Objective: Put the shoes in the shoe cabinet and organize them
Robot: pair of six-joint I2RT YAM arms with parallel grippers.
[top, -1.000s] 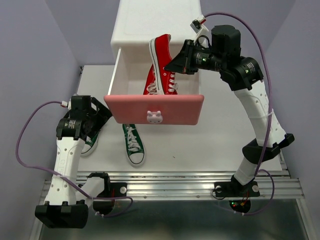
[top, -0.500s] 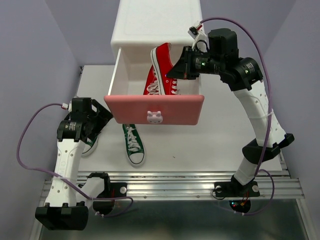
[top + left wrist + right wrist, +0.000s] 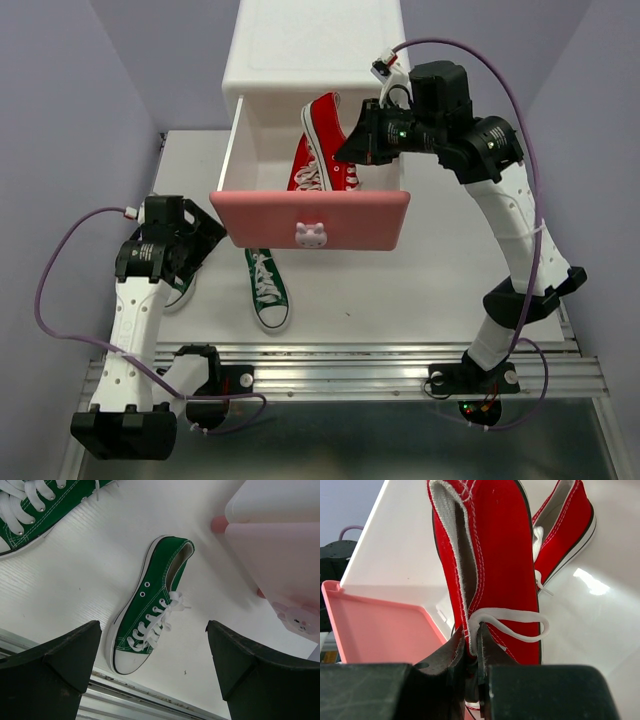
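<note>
The white shoe cabinet (image 3: 310, 50) stands at the back with its upper drawer (image 3: 310, 220) pulled out. My right gripper (image 3: 352, 140) is shut on the side wall and lace of a red shoe (image 3: 322, 125), holding it heel-up over the drawer; the wrist view shows the shoe (image 3: 490, 555) pinched in the gripper (image 3: 472, 645). The second red shoe (image 3: 565, 530) lies in the drawer. One green shoe (image 3: 268, 290) lies on the table in front of the drawer. The other green shoe (image 3: 180, 290) is partly under my left arm. My left gripper (image 3: 155, 670) is open and empty above the first green shoe (image 3: 150, 610).
The pink drawer front with its bunny knob (image 3: 309, 233) overhangs the heel of the green shoe. In the left wrist view, the paler lower drawer front (image 3: 280, 565) is at the right. A metal rail (image 3: 340, 365) runs along the table's near edge. Purple walls close both sides.
My right gripper has moved a little left and down with the red shoe, further over the drawer. The left arm and the green shoes have not moved.
</note>
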